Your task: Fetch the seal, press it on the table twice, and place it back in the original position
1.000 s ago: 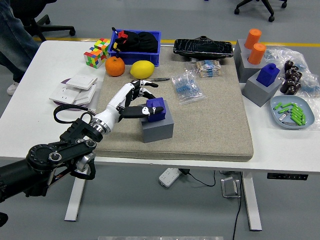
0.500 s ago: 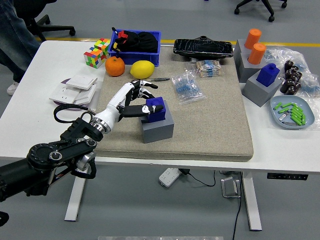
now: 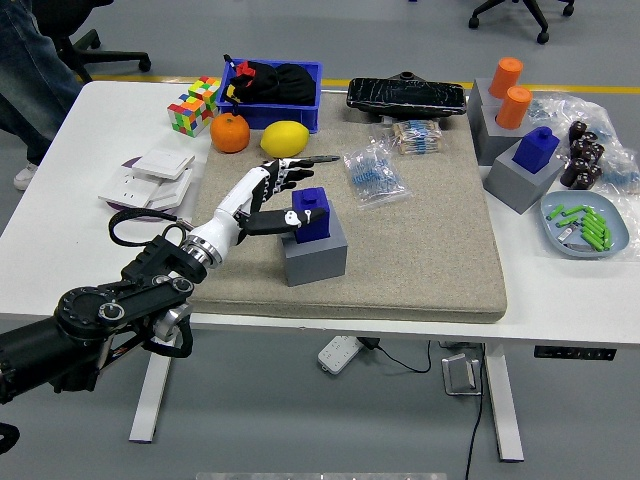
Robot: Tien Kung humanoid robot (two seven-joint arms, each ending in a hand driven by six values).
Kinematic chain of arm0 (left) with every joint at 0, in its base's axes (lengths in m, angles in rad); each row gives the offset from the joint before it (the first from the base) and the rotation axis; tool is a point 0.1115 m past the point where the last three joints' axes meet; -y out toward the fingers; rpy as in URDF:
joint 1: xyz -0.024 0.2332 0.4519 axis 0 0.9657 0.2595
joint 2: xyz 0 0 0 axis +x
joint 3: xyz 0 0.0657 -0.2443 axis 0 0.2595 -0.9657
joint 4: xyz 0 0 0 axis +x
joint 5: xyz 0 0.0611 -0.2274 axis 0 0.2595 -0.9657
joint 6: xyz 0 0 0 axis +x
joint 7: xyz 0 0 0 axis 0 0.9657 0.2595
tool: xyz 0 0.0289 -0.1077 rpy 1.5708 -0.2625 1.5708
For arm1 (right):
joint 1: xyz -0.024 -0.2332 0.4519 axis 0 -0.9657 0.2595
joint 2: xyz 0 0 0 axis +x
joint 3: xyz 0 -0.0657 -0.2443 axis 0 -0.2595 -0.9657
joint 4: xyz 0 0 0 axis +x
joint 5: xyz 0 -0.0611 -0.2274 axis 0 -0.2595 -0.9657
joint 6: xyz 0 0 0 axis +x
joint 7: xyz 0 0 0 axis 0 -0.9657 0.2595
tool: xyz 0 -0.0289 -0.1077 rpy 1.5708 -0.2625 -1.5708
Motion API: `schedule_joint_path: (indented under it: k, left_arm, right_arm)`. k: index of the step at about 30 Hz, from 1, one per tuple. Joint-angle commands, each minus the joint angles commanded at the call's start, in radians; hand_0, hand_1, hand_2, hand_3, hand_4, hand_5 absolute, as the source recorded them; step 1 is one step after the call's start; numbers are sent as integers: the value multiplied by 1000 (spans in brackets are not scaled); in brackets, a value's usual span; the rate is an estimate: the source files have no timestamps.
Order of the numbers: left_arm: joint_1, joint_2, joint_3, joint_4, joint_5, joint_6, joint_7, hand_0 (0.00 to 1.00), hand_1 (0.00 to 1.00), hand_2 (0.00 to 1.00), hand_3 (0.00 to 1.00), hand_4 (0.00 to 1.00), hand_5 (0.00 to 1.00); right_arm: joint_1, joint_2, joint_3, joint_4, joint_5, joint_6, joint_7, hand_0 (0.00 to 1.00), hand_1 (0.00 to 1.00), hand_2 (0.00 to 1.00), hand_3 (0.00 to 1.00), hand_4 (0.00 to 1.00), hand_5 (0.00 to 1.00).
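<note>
Since the earlier frames the small blue block-shaped seal point(image 3: 311, 212) sits a little higher and more upright on its grey cube holder point(image 3: 316, 251), and the left hand point(image 3: 268, 198) has shifted slightly up with it. That holder stands on the tan felt mat point(image 3: 420, 250) covering the middle of the white table point(image 3: 60, 240), slightly left of the mat's centre. Behind the hand lie a yellow lemon point(image 3: 284, 138) and an orange point(image 3: 230, 132), with a black pen point(image 3: 318, 158) just beyond the fingertips and a clear bag of blue-and-white parts point(image 3: 373, 173) to the right of it. Farther back are a blue plastic bin point(image 3: 274, 88) holding dark items, a colourful puzzle cube point(image 3: 194, 105) and a black tray point(image 3: 406, 96). White switch plates point(image 3: 150, 178) rest on the table to the left of the mat. At the right edge stand a second blue seal on a grey block point(image 3: 530, 160), two orange cylinders point(image 3: 511, 92) and a pale blue dish of green pieces point(image 3: 585, 226). Nothing lies between the hand and the seal. The black left arm comes in from the lower left, its white-backed hand stretched toward the holder, with the dark thumb against the seal's left face and the other fingers opening out above and behind it.
</note>
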Motion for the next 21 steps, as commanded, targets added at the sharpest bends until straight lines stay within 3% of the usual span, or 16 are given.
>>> schedule_joint_path:
  k: [1, 6, 7, 12, 13, 18, 19, 21]
  left_arm:
    - [0, 0, 0, 0, -1, 0, -1, 927, 959, 881, 845, 955, 302]
    - [-1, 0, -6, 4, -5, -6, 0, 927, 959, 881, 845, 955, 302]
    - [0, 0, -9, 5, -7, -9, -3, 985, 998, 967, 931, 982, 451]
    - [3, 4, -41, 6, 2, -36, -10, 985, 998, 967, 931, 982, 451]
    - [3, 7, -50, 7, 7, -42, -10, 998, 998, 998, 998, 998, 622]
    - [5, 31, -108, 1, 38, -60, -18, 998, 998, 998, 998, 998, 622]
    - [5, 42, -123, -3, 40, -59, -22, 998, 998, 998, 998, 998, 772]
    - [5, 57, -140, -2, 31, -52, -33, 998, 998, 998, 998, 998, 772]
  right_arm:
    - [0, 0, 0, 0, 0, 0, 0, 718, 673, 638, 608, 710, 504]
    - [1, 0, 3, 0, 0, 0, 0, 718, 673, 638, 608, 710, 504]
    - [1, 0, 4, 0, -1, 0, 0, 717, 672, 638, 608, 710, 503]
    - [0, 1, 9, 0, -1, 0, 0, 717, 672, 638, 608, 710, 503]
    - [0, 1, 9, 0, -1, 0, 0, 717, 670, 638, 608, 710, 504]
    - [0, 3, 11, 0, -2, 1, 1, 717, 670, 638, 608, 710, 504]
    - [0, 3, 12, 0, -2, 0, 1, 716, 670, 638, 608, 710, 503]
    - [0, 3, 13, 0, -3, 0, 1, 716, 670, 638, 608, 710, 503]
